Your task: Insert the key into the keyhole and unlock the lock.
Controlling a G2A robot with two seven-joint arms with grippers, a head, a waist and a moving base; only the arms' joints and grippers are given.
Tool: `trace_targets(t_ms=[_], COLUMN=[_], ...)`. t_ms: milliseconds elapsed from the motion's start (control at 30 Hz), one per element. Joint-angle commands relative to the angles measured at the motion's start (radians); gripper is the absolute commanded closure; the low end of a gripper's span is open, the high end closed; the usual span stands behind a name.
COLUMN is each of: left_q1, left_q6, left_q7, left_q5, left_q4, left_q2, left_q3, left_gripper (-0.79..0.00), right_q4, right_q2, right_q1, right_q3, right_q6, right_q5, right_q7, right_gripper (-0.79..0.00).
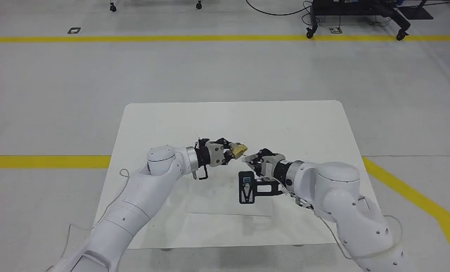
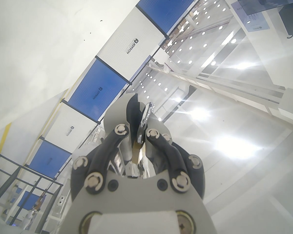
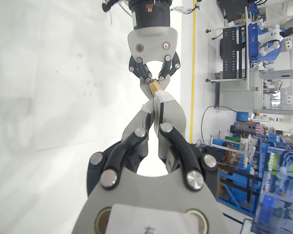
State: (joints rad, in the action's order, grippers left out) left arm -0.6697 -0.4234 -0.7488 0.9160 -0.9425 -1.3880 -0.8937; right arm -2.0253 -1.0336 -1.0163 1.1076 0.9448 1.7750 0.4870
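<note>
The right gripper (image 3: 155, 101), pinched narrow, apparently on the key, is faced end-on by the lock (image 3: 153, 85) clamped in the left gripper (image 3: 155, 90).

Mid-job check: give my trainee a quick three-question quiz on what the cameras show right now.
1. True or false: the brass lock lies on the table.
2. Fill in: the lock is gripped by the ___ gripper.
3. The right gripper has its fingers: A spread wide; B shut, tips close to the lock.
Key: 1 false, it is held above the table; 2 left, the left gripper holds it; 3 B.
</note>
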Motion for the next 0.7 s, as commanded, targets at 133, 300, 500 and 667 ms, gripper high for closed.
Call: trace_targets(t_ms=[133, 300, 500, 667], left_q1=[-0.008, -0.012, -0.016, -0.020], left_q6=[-0.016, -0.025, -0.030, -0.031], left_q7=[0.001, -0.002, 0.001, 0.012], left_q5=[-0.025, -0.042, -0.055, -0.069], left_q4=[-0.017, -0.026, -0.031, -0.035], left_q2=[0.002, 0.004, 0.003, 0.002], left_q3=[-0.006, -0.009, -0.014, -0.015], left_gripper=[0.000, 0.000, 0.000, 0.000], right_q4=[0.011, 0.025, 0.025, 0.004], right_q2=[-0.005, -0.010, -0.015, -0.018], right_q1=[0.015, 0.032, 0.043, 0.044], right_q3=[-0.028, -0.055, -0.076, -0.108], right_q6=[-0.005, 0.003, 0.012, 0.030], right_q5=[0.014, 0.024, 0.034, 0.082], right_q7=[0.012, 0.044, 0.074, 0.116], right_gripper=[0.000, 0.000, 0.000, 0.000])
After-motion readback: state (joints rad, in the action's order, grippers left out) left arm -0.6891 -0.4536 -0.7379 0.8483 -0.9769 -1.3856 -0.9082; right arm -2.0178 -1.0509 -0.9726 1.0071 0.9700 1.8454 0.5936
